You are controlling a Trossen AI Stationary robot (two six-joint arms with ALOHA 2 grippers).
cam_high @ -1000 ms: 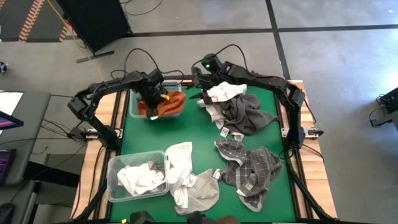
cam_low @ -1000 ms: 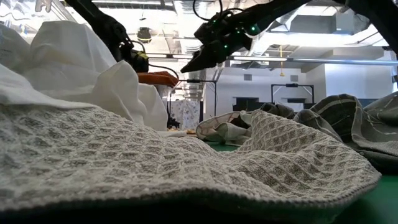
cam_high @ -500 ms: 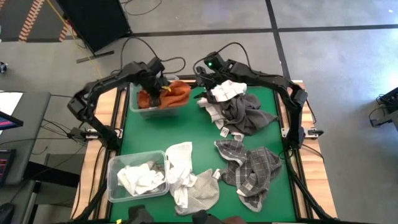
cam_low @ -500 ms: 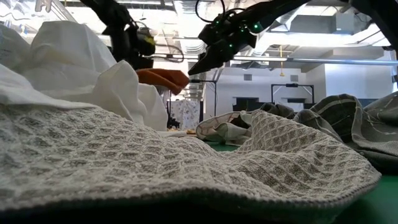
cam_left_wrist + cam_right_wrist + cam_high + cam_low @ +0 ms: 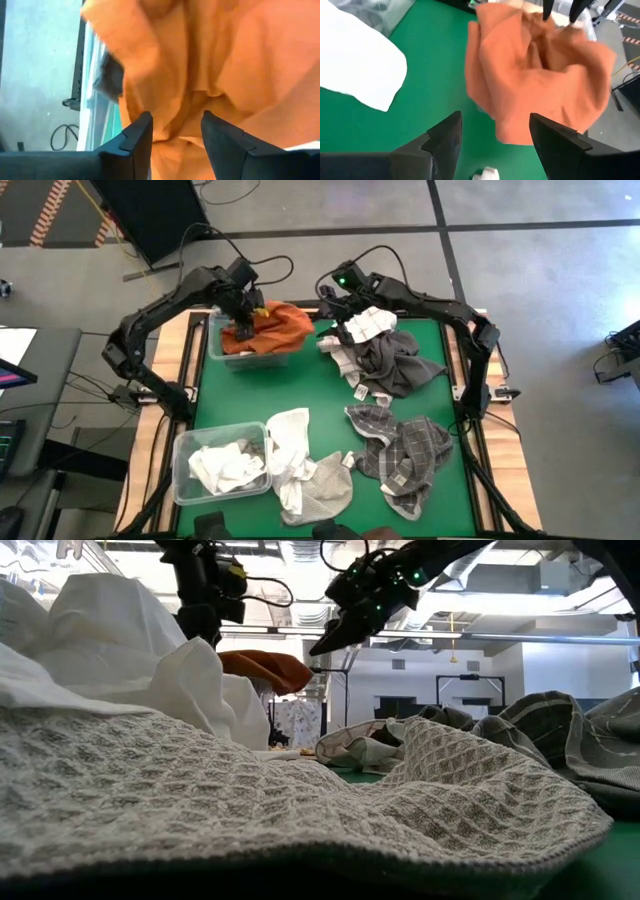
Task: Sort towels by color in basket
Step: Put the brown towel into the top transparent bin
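Note:
A rust orange towel (image 5: 275,325) (image 5: 545,75) lies heaped on the clear bin (image 5: 215,345) at the table's far left, and its right part spills over the rim. My left gripper (image 5: 243,315) (image 5: 175,125) hangs open just above the heap, fingers pointing steeply down. My right gripper (image 5: 335,305) (image 5: 492,132) hovers open over the far middle, beside a white striped towel (image 5: 362,325), with nothing between its fingers. A dark grey towel (image 5: 390,365) lies under the striped one. My left gripper's fingertips (image 5: 547,12) stand apart at the top of the orange towel's heap, coming from above. Whether they touch the cloth I cannot tell.
A second clear bin (image 5: 185,470) at the near left holds white towels (image 5: 225,465), and another white towel (image 5: 288,445) lies on the table just right of it. A cream waffle towel (image 5: 325,490) (image 5: 300,810) lies near the front edge. Checked towels (image 5: 400,450) lie at the near right.
My left gripper has risen above the far-left bin and opened. The orange towel came up with it and now lies spread wider over the bin, with its right part past the rim.

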